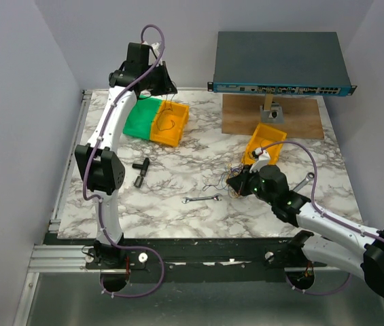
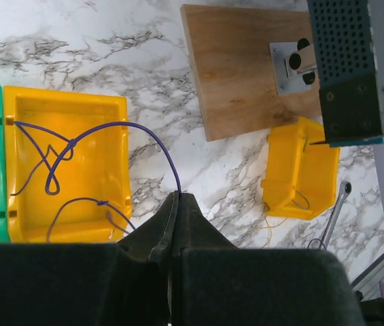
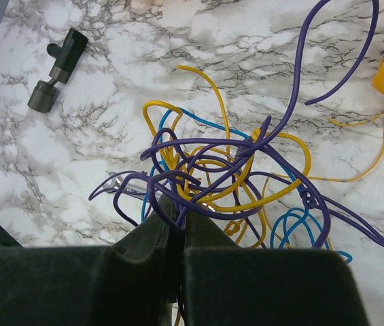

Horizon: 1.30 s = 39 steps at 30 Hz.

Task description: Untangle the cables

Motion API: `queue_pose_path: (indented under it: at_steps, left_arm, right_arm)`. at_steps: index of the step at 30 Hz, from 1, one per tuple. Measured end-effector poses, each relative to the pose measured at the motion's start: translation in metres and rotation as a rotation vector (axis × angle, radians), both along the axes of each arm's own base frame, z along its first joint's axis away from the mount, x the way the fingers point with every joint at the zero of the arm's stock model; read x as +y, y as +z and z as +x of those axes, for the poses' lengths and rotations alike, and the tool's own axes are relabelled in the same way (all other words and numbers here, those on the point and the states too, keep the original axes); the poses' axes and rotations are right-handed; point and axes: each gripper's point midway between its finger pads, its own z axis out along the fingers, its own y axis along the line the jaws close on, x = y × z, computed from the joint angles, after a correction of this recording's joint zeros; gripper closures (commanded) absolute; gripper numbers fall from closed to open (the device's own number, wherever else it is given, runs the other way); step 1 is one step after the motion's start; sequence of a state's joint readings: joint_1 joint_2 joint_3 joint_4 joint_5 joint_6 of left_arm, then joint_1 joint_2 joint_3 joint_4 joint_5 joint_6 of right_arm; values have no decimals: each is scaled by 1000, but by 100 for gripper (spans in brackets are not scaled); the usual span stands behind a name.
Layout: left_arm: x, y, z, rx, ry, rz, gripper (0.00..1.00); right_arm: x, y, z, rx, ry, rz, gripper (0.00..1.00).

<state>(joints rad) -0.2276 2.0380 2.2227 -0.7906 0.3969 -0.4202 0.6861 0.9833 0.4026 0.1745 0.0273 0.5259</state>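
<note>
Marble-patterned table (image 1: 171,221) sits between grey walls. Your left arm (image 1: 108,122) reaches up the left edge, elbow folded, with its wrist bent over the rear yellow bin (image 1: 170,123). Its left tool (image 2: 178,198) is closed, pinching a purple cable (image 2: 120,125). That cable arches from the tips leftward across the bin, loops on itself and ends at the bin's left wall. Your right arm (image 1: 327,227) stretches low from the near right corner toward mid-table. The right tool (image 3: 177,219) is closed too, nipping a purple strand of the tangle (image 3: 232,173) of purple, yellow and blue cables. This hangs from the tool near the second yellow bin (image 1: 268,141). It has no single axis; in the wrist view its loose ends fan up and right.
</note>
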Motion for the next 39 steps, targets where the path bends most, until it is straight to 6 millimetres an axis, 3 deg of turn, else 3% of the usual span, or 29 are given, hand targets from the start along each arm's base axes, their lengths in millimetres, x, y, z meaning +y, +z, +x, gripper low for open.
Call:
queue_pose_path:
  at_steps: [4,10,14,18,25,29,32,39]
  left_arm:
    - [-5,-26,17,13,-27,-27,100]
    - [0,-96,29,69,-4,34,100]
    - [2,-135,25,90,11,68,100]
    - [6,-169,7,149,32,101,100]
    - [10,-178,2,208,82,129,100]
    - [7,-175,21,211,95,135,99]
    - [5,-188,27,237,102,148,97]
    - [4,-228,15,358,101,215,97]
  right_arm:
    - [0,0,0,0,0,0,99]
    - [0,0,0,0,0,0,99]
    - [0,-2,0,6,0,-5,99]
    - [0,-10,0,26,0,-21,99]
    - [0,-13,0,32,0,-26,99]
    - [0,-14,0,35,0,-29,99]
    - [0,-14,0,35,0,-29,99]
    - [0,-13,0,34,-1,-27,99]
